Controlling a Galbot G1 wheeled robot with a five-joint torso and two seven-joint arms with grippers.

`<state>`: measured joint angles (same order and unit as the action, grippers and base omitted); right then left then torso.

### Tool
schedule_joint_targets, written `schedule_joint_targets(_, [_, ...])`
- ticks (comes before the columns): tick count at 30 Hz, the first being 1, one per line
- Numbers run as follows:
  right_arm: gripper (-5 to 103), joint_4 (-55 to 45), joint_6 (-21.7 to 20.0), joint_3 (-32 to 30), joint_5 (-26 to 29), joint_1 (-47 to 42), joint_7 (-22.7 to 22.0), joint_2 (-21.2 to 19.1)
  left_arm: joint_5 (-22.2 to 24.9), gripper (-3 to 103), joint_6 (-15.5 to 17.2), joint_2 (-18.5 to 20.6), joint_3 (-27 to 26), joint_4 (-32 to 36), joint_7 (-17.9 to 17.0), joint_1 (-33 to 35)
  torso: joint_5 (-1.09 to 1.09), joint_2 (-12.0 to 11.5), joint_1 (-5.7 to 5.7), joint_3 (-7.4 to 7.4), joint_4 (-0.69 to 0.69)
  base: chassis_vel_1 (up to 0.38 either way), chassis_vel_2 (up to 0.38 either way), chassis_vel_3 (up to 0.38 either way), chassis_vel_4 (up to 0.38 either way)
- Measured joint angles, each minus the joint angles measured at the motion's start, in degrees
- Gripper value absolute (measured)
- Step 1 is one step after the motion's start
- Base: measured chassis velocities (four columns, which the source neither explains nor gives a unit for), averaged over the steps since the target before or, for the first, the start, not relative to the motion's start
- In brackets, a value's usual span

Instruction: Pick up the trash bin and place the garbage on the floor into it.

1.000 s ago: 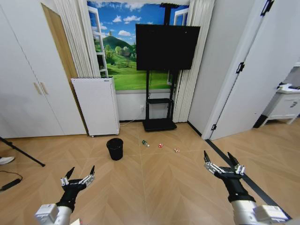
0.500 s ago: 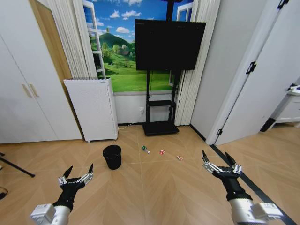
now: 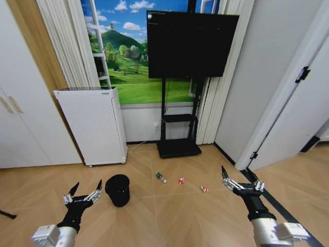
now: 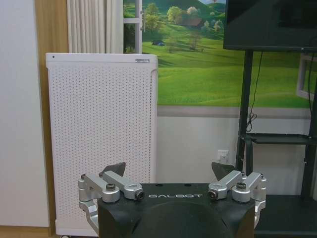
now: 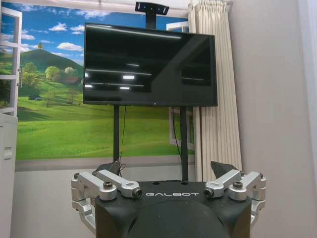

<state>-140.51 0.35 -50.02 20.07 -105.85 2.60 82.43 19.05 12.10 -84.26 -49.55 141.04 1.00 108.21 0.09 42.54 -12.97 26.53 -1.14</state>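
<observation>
The black round trash bin (image 3: 118,190) stands upright on the herringbone floor (image 3: 169,216), just ahead and right of my left gripper (image 3: 83,188), which is open and holds nothing. The garbage lies in a row right of the bin: a small green-and-white bottle (image 3: 161,178), a red-and-white scrap (image 3: 181,180) and another scrap (image 3: 204,189). My right gripper (image 3: 241,178) is open and empty, held above the floor right of the last scrap. In the wrist views the left gripper (image 4: 169,167) and right gripper (image 5: 165,166) show spread fingers.
A tall white perforated air purifier (image 3: 93,125) stands against the wall behind the bin. A TV on a black stand (image 3: 179,148) is behind the litter. White cupboard doors (image 3: 20,128) are on the left, a white door (image 3: 293,113) on the right.
The whole view has shifted: the camera moved forward, so the bin, litter, purifier and TV stand look nearer and larger. Both grippers keep their open pose.
</observation>
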Motion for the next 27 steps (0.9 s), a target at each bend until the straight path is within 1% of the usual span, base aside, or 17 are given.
schedule_joint_targets(1, [100,0.21,0.27,-0.02,-0.1,0.08,0.07,-0.03,-0.01,98,-0.01,-0.07,0.01,-0.04,-0.01,-0.07,-0.03,-0.01,-0.01,0.01,0.02,-0.341,0.363,0.35,-0.336])
schedule_joint_targets(2, [100,0.4,0.53,-0.04,-0.37,0.12,0.15,-0.01,-0.1,98,-0.01,-0.14,0.01,-0.3,-0.01,-0.18,-0.19,0.01,0.01,-0.01,-0.02,-0.362,0.361,0.35,-0.336])
schedule_joint_targets(4, [100,0.94,1.09,0.02,-0.71,0.16,0.27,0.11,-0.39,98,-0.05,-0.48,0.05,-0.8,-0.01,-0.3,0.01,0.0,0.02,0.0,0.02,-0.333,0.366,0.35,-0.355])
schedule_joint_targets(5, [100,0.94,1.09,0.02,-0.71,0.16,0.27,0.11,-0.39,98,-0.05,-0.48,0.05,-0.8,-0.01,-0.3,0.01,0.0,0.02,0.0,0.02,-0.304,0.366,0.352,-0.357])
schedule_joint_targets(6, [100,1.12,1.43,0.06,-0.87,0.16,0.46,0.11,-0.45,98,-0.06,-0.56,0.12,-0.97,-0.01,-0.34,-0.1,0.0,0.02,0.0,0.0,-0.353,0.337,0.352,-0.35])
schedule_joint_targets(7, [100,1.12,1.43,0.06,-0.87,0.16,0.46,0.11,-0.45,98,-0.06,-0.56,0.12,-0.97,-0.01,-0.34,-0.1,0.0,0.02,0.0,0.0,-0.353,0.337,0.352,-0.35])
schedule_joint_targets(8, [100,1.28,1.86,0.13,-0.93,0.16,0.63,0.06,-0.48,98,-0.06,-0.57,0.16,-1.1,-0.01,-0.38,-0.19,0.01,0.02,-0.01,-0.02,-0.353,0.342,0.381,-0.35])
schedule_joint_targets(10, [100,1.88,3.18,0.29,-1.05,0.29,0.91,-0.06,-0.76,98,-0.1,-0.57,0.17,-1.23,-0.01,-0.45,-0.02,0.01,0.03,-0.01,0.0,-0.373,0.349,0.341,-0.408])
schedule_joint_targets(12, [100,2.42,4.61,0.43,-1.24,0.46,1.02,-0.12,-1.59,98,-0.33,-0.58,0.12,-1.48,0.01,-0.5,-0.04,0.0,0.01,0.01,0.02,-0.315,0.357,0.344,-0.343])
schedule_joint_targets(14, [100,2.64,5.24,0.46,-1.26,0.48,1.05,-0.12,-2.12,98,-0.45,-0.57,0.07,-1.75,0.02,-0.52,-0.19,0.0,0.01,0.0,-0.02,-0.333,0.304,0.346,-0.307])
schedule_joint_targets(15, [100,2.89,5.38,0.49,-1.27,0.57,1.11,-0.12,-2.19,98,-0.51,-0.57,0.04,-1.78,0.02,-0.52,-0.01,-0.02,-0.03,0.02,0.0,-0.297,0.25,0.218,-0.266])
schedule_joint_targets(17, [100,2.95,5.54,0.5,-1.27,0.61,1.18,-0.12,-2.19,98,-0.52,-0.57,0.04,-1.8,0.03,-0.52,-0.02,-0.02,-0.04,0.02,0.01,-0.229,0.25,0.218,-0.266])
schedule_joint_targets(18, [100,3.09,6.16,0.56,-1.27,0.69,1.44,-0.12,-2.2,98,-0.52,-0.57,0.03,-1.85,0.03,-0.53,-0.09,-0.01,-0.03,0.01,0.03,-0.16,0.13,0.127,-0.06])
schedule_joint_targets(19, [100,3.46,7.19,0.62,-1.35,0.86,1.7,-0.11,-2.19,98,-0.52,-0.57,-0.01,-1.89,0.04,-0.58,-0.13,-0.01,-0.04,0.02,0.0,-0.11,0.13,0.042,-0.011])
schedule_joint_targets(21, [100,3.55,7.21,0.62,-1.37,0.87,1.79,-0.12,-2.17,98,-0.53,-0.57,-0.09,-1.88,0.05,-0.58,-0.06,-0.01,-0.03,0.01,0.0,-0.08,0.093,0.042,-0.002])
schedule_joint_targets(23, [100,3.56,6.96,0.58,-1.08,0.87,1.79,-0.11,-2.07,98,-0.54,-0.56,-0.2,-1.87,0.07,-0.59,-0.09,-0.01,0.01,0.0,-0.03,-0.001,-0.022,-0.07,0.008])
schedule_joint_targets(27, [100,2.91,5.13,0.41,-0.4,0.8,2.02,-0.24,-1.7,98,-0.54,-0.62,-0.43,-1.76,0.07,-0.56,-0.07,0.02,0.06,-0.03,0.0,0.08,-0.069,-0.084,0.03])
